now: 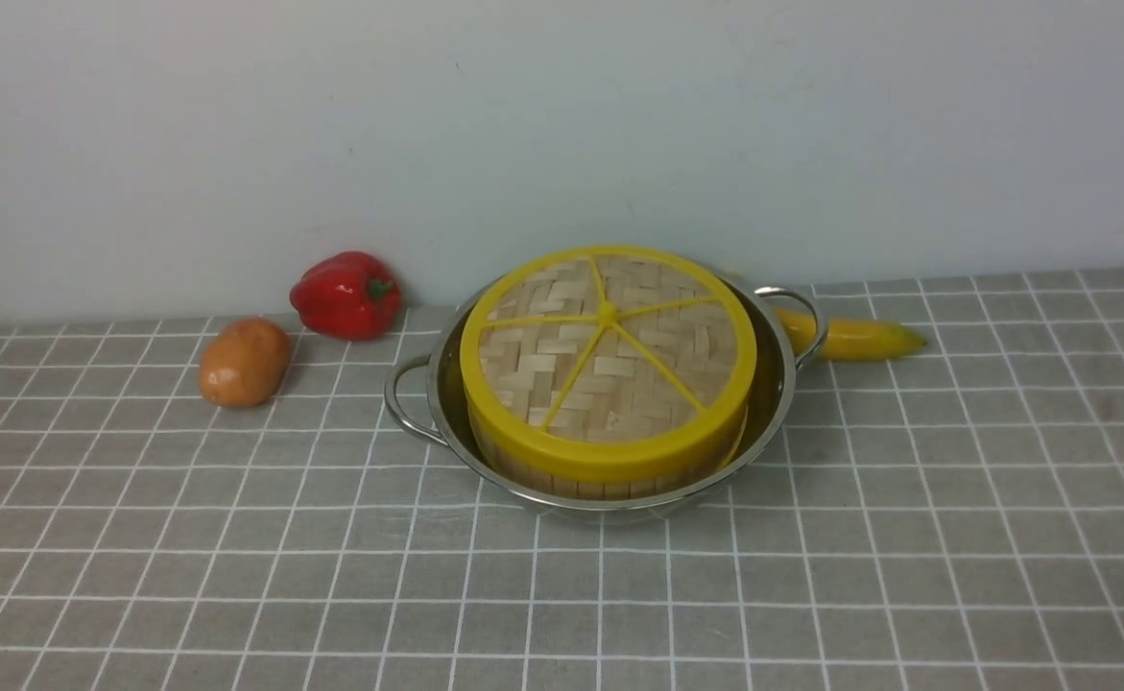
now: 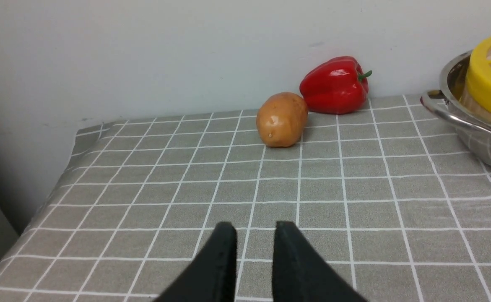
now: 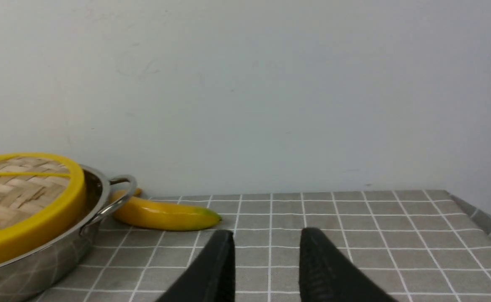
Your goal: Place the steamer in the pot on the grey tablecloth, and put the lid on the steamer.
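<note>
The wide, shallow, shiny stainless-steel pot [image 1: 763,422] with looped wire side handles is sitting near the middle of the grey tablecloth [image 1: 955,537] with its grid of thin white lines. It is carrying the round bamboo steamer [image 1: 562,480] with upright slat wall, which is standing inside it with a gap showing between its wall and the steel. The flat woven bamboo lid [image 1: 609,355], with thick yellow rim and five yellow spokes, is lying on top of the steamer and covering it; it looks seated, perhaps tipping slightly toward the camera. Judged from this stack, both parts of the task are looking done, which would explain why neither arm is near the pot.

The left gripper [image 2: 255,256] is held well above the table, facing bare cloth well apart from the pot, its black jaws standing a narrow gap apart and holding nothing. The right gripper [image 3: 266,264] is doing likewise on the other side, its jaws slightly parted and empty.

Lying by, apart from the stack, are a yellow banana [image 1: 849,336] just behind the pot's right handle, a glossy red bell pepper [image 1: 346,293] against the wall and a brown potato [image 1: 243,360] beside it.

The cloth is lying flat and draping over the table edges; a plain pale wall [image 1: 562,125] is closing the scene behind.
</note>
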### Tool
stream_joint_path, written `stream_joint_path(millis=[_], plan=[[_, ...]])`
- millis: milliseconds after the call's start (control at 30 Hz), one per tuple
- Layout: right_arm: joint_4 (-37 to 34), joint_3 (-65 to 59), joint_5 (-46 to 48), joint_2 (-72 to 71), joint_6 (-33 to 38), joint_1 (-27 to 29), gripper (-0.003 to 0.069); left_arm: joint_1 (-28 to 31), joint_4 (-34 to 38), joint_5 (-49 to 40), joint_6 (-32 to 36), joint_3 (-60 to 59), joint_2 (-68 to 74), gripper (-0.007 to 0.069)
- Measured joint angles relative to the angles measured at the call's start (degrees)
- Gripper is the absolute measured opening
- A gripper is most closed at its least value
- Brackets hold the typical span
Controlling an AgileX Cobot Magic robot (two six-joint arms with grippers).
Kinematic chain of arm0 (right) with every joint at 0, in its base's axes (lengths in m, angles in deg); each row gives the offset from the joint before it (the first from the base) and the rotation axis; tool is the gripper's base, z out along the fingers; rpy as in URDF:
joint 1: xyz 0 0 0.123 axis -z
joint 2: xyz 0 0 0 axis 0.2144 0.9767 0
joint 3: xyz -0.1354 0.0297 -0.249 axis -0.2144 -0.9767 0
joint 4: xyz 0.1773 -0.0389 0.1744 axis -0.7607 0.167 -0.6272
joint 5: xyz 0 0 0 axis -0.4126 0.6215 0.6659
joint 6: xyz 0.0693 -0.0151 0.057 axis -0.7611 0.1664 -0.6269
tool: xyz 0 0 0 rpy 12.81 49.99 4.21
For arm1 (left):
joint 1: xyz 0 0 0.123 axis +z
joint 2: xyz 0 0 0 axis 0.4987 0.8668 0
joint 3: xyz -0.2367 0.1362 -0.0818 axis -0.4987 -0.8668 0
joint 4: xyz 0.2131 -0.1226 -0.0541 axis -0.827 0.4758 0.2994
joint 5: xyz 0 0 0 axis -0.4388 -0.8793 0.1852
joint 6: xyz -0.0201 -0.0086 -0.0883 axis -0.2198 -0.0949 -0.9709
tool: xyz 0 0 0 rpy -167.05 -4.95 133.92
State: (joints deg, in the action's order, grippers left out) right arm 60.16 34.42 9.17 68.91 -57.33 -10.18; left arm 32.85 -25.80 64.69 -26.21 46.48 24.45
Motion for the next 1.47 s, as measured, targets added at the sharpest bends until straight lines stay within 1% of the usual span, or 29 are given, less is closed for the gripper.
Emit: stream_joint_path(millis=[700,1467], plan=[[-0.4,0.0,-0.2,0.0,0.0,0.3,0.024,0.0,0.0,0.0,0.0,0.0,0.0,0.015],[-0.5,0.0,-0.2,0.0,0.0,0.3,0.024,0.0,0.0,0.0,0.0,0.0,0.0,0.019]])
